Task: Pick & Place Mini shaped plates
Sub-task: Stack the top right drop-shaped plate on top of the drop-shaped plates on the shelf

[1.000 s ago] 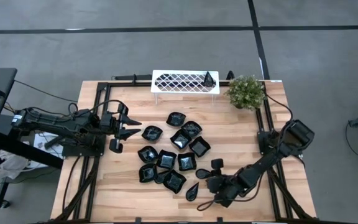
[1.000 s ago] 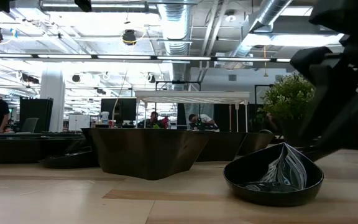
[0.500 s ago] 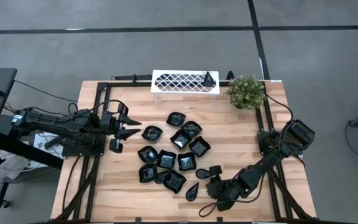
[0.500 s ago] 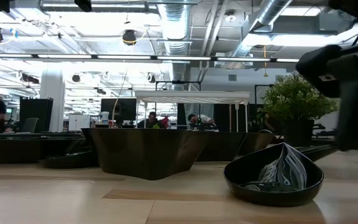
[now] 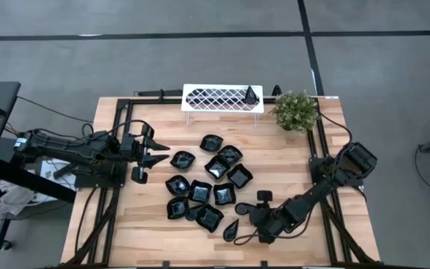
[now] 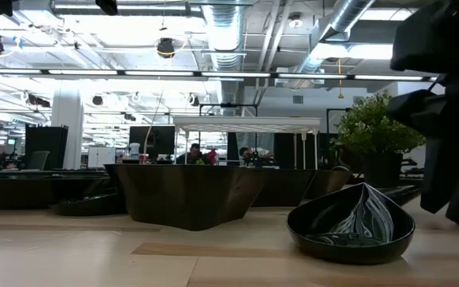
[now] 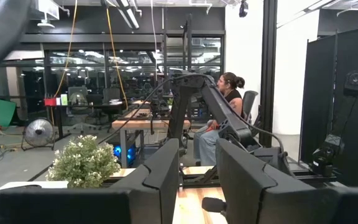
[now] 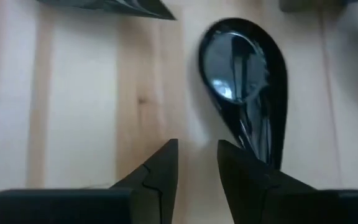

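Several glossy black mini shaped plates (image 5: 209,187) lie flat in a cluster at the table's middle. A teardrop plate (image 5: 231,230) lies apart from them near the front edge; it also shows in the right wrist view (image 8: 244,87) and the low view (image 6: 351,227). My right gripper (image 5: 251,224) slants down just right of it. In its wrist view the gripper (image 8: 197,155) is open by a narrow gap over bare wood, beside the plate's pointed end. My left gripper (image 5: 157,152) waits open at the table's left, held level above the table (image 7: 197,162).
A white lattice tray (image 5: 215,98) stands at the far edge with one black plate (image 5: 251,94) at its right end. A green plant (image 5: 295,110) stands at the far right. A black frame (image 5: 118,134) borders the table. Bare wood shows at the near left.
My right gripper has rolled about its own line and tipped while staying close to the teardrop plate; it swung a little toward the near edge and came back. The plates have kept their places.
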`<state>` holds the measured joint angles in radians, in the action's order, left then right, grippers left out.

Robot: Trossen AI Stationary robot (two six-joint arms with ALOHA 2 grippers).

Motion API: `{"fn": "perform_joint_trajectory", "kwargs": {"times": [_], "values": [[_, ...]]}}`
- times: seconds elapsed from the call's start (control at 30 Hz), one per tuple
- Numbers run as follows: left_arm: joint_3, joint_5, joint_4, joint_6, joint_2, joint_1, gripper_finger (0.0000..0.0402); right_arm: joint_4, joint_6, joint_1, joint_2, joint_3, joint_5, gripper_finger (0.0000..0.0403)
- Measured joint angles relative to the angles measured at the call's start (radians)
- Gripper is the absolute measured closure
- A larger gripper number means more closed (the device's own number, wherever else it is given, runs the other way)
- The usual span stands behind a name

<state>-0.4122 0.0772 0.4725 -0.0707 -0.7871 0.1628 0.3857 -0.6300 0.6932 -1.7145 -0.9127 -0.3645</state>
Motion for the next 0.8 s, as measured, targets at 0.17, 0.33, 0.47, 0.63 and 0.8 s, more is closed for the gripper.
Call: {"fn": "perform_joint_trajectory", "kwargs": {"times": [0.17, 0.33, 0.47, 0.63, 0.8], "values": [[0.000, 0.000, 0.000, 0.000, 0.000, 0.000, 0.0293, 0.030, 0.000, -0.014, 0.000, 0.000, -0.048, 0.0296], [0.000, 0.000, 0.000, 0.000, 0.000, 0.000, 0.0293, 0.088, -0.010, -0.023, 0.001, 0.002, -0.112, 0.0296], [0.000, 0.000, 0.000, 0.000, 0.000, 0.000, 0.0293, 0.151, -0.045, -0.028, 0.001, 0.002, -0.172, 0.0296], [0.000, 0.000, 0.000, 0.000, 0.000, 0.000, 0.0293, 0.179, -0.060, -0.041, 0.001, 0.002, -0.263, 0.0296], [0.000, 0.000, 0.000, 0.000, 0.000, 0.000, 0.0293, 0.183, -0.060, -0.055, 0.001, 0.002, -0.286, 0.0296]]}}
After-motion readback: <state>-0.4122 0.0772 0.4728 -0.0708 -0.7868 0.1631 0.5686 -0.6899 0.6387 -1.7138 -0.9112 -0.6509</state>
